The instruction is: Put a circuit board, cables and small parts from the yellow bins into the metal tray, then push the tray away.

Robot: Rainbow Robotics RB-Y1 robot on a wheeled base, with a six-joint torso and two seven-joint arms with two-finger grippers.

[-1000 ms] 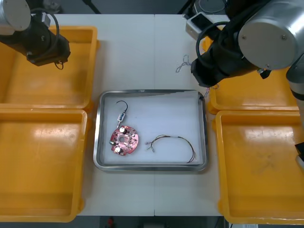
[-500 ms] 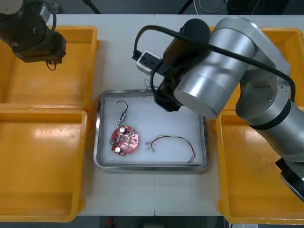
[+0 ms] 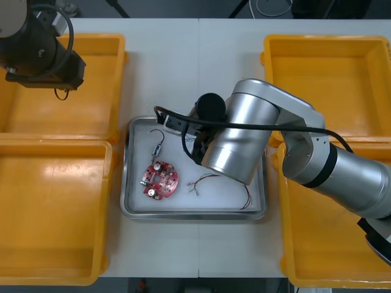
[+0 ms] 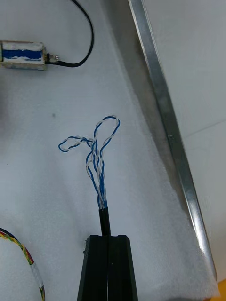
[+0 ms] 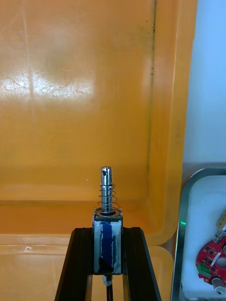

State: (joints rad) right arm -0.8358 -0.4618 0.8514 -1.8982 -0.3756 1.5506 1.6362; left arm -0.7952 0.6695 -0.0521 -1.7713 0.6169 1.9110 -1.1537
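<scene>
Twisted blue-and-white cable [image 4: 99, 160] extends straight beyond the right gripper [image 4: 107, 237], whose black fingers [image 4: 94, 268] pinch its black end, low over the shiny metal tray [image 4: 162, 94] beside its rim. Left gripper [image 5: 107, 231] clamps a small metal part [image 5: 107, 211] above a yellow bin [image 5: 70, 94].

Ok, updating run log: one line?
right gripper shut on twisted blue and white cable over metal tray; left gripper holds small metal part over yellow bin

Red circuit board [image 3: 160, 180] in metal tray [image 3: 194, 214] (white inside), blue-white cable [image 4: 98, 160] over it
</scene>
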